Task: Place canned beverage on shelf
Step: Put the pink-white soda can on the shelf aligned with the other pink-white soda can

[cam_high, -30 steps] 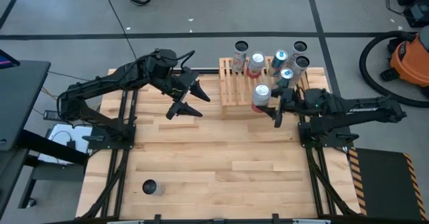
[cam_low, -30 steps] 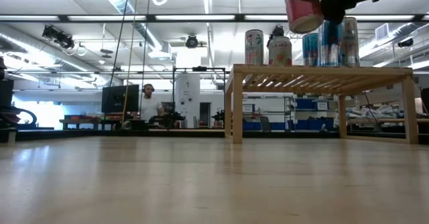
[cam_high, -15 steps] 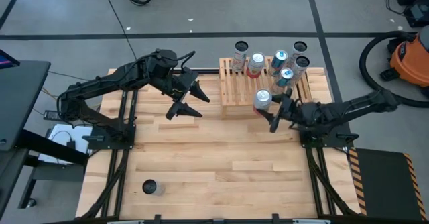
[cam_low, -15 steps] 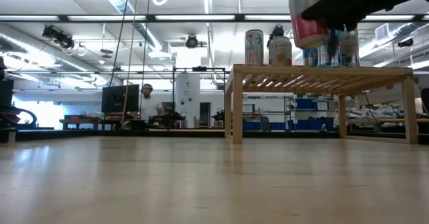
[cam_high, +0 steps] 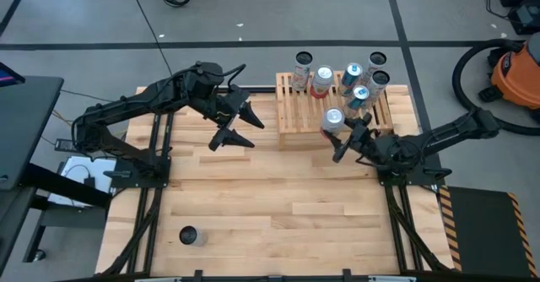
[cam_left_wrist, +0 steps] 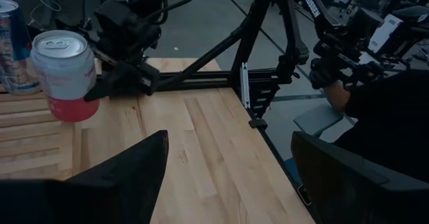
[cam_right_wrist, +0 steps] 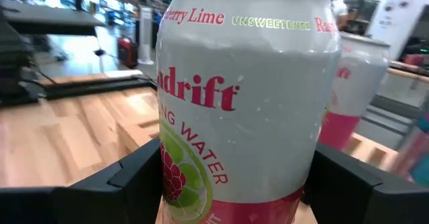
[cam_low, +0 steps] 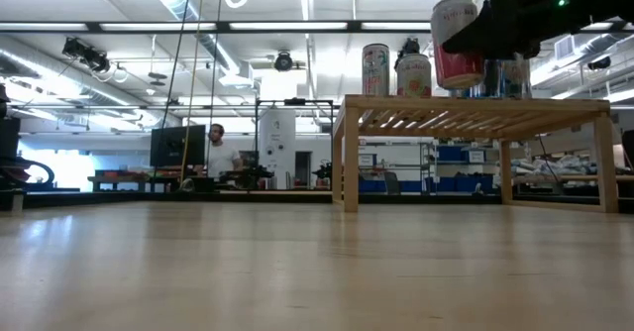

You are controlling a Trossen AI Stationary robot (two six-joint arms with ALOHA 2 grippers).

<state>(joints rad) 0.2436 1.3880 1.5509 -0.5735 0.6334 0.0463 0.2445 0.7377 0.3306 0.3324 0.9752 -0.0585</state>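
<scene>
The shelf [cam_high: 304, 109] is a low light-wood slatted rack at the table's far right, seen side-on in the low view [cam_low: 475, 108]. Several cans [cam_high: 350, 78] stand on its far part. My right gripper [cam_high: 342, 134] is shut on a white-and-red beverage can [cam_high: 333, 120], which hangs just above the shelf's near edge [cam_low: 456, 42]. The can fills the right wrist view [cam_right_wrist: 244, 96] and also shows in the left wrist view [cam_left_wrist: 65, 73]. My left gripper [cam_high: 239, 126] waits open above the table, left of the shelf. My right gripper pinches the can's side wall [cam_right_wrist: 167, 163] between its two fingers [cam_right_wrist: 134, 177], one on each side. The fingers come about level, from the table's right and near side. The can is nearly upright, top up, its bottom [cam_low: 461, 83] a little clear of the slats.
A can with a dark top stands near the table's front left corner. Bare tabletop [cam_high: 270, 189] stretches in front of the shelf. An orange vacuum [cam_high: 515, 71] stands on the floor beyond the right edge. A person [cam_low: 216, 153] sits far behind the table.
My right gripper has come down with the can and turned at the wrist. The can, at first high and partly cut off at the top of the low view, now hangs lower, close over the shelf top near its near edge, and stands closer to upright.
</scene>
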